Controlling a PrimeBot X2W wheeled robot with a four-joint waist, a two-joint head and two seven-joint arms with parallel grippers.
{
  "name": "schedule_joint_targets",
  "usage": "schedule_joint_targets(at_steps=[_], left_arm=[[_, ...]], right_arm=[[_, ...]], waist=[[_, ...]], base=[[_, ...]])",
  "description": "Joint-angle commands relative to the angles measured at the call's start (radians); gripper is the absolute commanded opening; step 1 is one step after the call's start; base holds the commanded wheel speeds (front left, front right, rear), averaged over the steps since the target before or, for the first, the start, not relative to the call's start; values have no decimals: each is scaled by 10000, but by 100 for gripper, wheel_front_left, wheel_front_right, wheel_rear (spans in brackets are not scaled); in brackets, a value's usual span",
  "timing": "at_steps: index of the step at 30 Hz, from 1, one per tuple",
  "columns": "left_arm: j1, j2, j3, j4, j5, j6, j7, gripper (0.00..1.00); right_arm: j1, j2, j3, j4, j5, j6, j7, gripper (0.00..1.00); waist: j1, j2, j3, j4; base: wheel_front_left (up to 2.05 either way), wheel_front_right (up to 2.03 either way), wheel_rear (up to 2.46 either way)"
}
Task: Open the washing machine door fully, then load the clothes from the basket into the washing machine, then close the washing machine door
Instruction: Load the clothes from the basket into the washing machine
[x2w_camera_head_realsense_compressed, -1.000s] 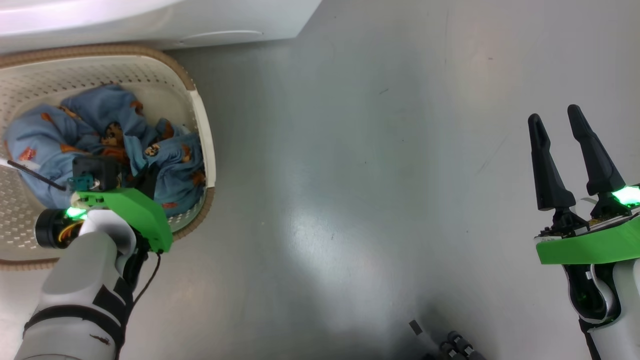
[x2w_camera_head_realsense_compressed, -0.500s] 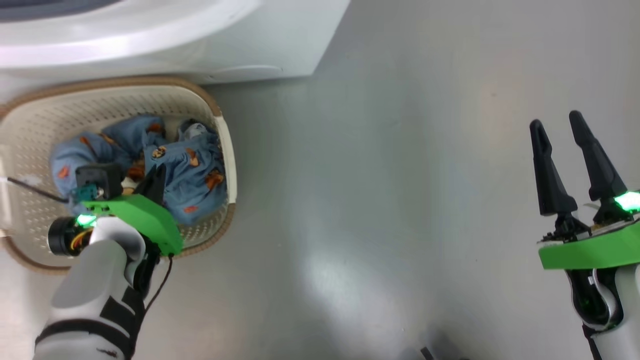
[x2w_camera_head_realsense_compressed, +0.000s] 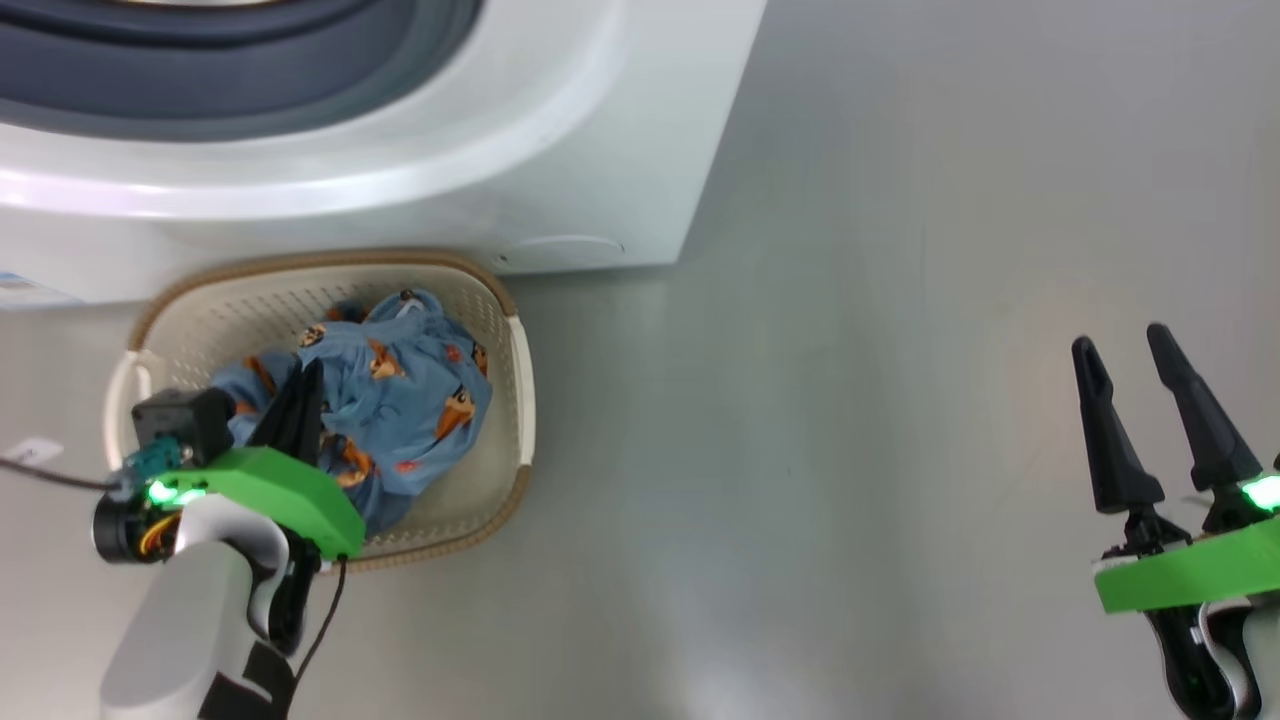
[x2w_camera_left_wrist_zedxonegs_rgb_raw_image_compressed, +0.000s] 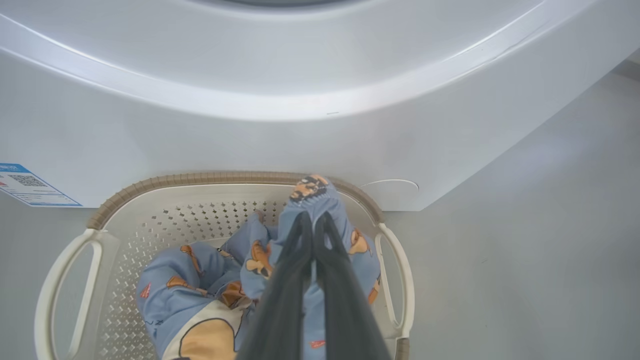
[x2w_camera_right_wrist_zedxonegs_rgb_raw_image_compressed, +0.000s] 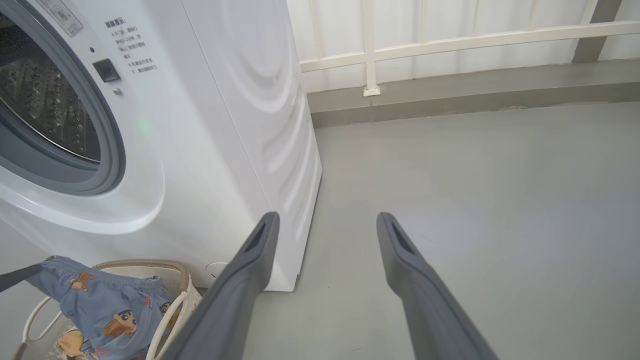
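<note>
left hand (x2w_camera_left_wrist_zedxonegs_rgb_raw_image_compressed: 314, 220) is pinching the clothes (x2w_camera_head_realsense_compressed: 410, 390) tight, bundle hanging half out of the basket (x2w_camera_head_realsense_compressed: 521, 370) sitting right in front of the washing machine (x2w_camera_head_realsense_compressed: 560, 150). right hand (x2w_camera_head_realsense_compressed: 1120, 345) is idling wide open, empty, off to the machine's side. loading step is going on, I reckon; next it's needing a lift up into the drum (x2w_camera_right_wrist_zedxonegs_rgb_raw_image_compressed: 45, 105)

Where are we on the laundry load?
Done: door looks open, the drum is uncovered. In hand: left gripper has its jaws shut on the clothes, partly raised from the basket. Left: put them in the drum, close the door.
</note>
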Motion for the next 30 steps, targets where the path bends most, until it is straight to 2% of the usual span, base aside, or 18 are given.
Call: schedule_joint_targets(at_steps=[1,20,30], left_arm=[[446,267,459,-556,165,-15,-65,0],[3097,-104,1744,-4838,998,-15,-65,0],[4962,-464,2511,-6784,1293,-15,-65,0]], right_arm=[[434,-201,91,-153,-71,29,-48,100],[1843,-193,-399,-50,-201,29,-48,100],[2440,-126,-739,-122,-250,29,-48,100]], waist=[[1,0,-765,362],[1,0,-2543,648],[1,0,-2891,660]], base=[[0,0,0],[0,0,0],[0,0,0]])
